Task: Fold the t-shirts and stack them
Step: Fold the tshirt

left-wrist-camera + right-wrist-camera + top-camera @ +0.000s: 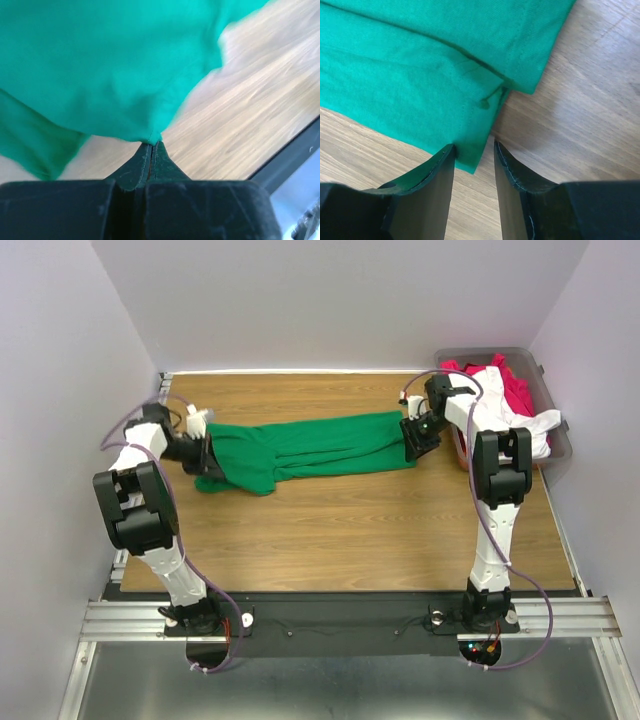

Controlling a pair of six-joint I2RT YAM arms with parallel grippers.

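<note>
Top external view: the green t-shirt (305, 452) is seen stretched lengthwise across the tabletop (350, 530) between both tools. One end is pinched in the clenched left tool (151, 145). The opposite corner lies between the parted fingers of the right tool (474, 150), ungripped. Just outside the right tool, the white t-shirt (500, 408) and red t-shirt (517, 388) are heaped in a bin (562, 445).
</note>
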